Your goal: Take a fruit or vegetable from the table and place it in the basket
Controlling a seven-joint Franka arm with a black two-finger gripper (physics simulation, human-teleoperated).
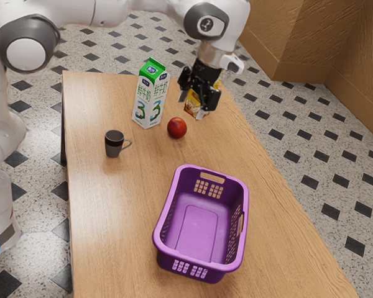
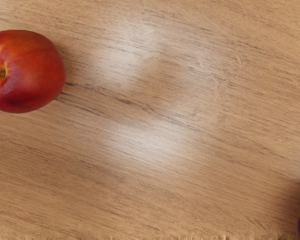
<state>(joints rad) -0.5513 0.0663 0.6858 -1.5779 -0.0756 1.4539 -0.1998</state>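
Light wood counter [image 1: 105, 211], long straight edges, fine streaky grain; darker cracks along grain in wrist view. Dark upright support [image 1: 63, 139] beneath far edge at exterior view's left. Floor [image 1: 275, 113] pale, speckled, set with dark diamonds [image 1: 354, 246]. Brown rough-textured walls [image 1: 298, 25] at exterior view's upper right, smoother tan band [image 1: 301, 69] along base. Soft whitish reflections [image 2: 157, 142] on wood.
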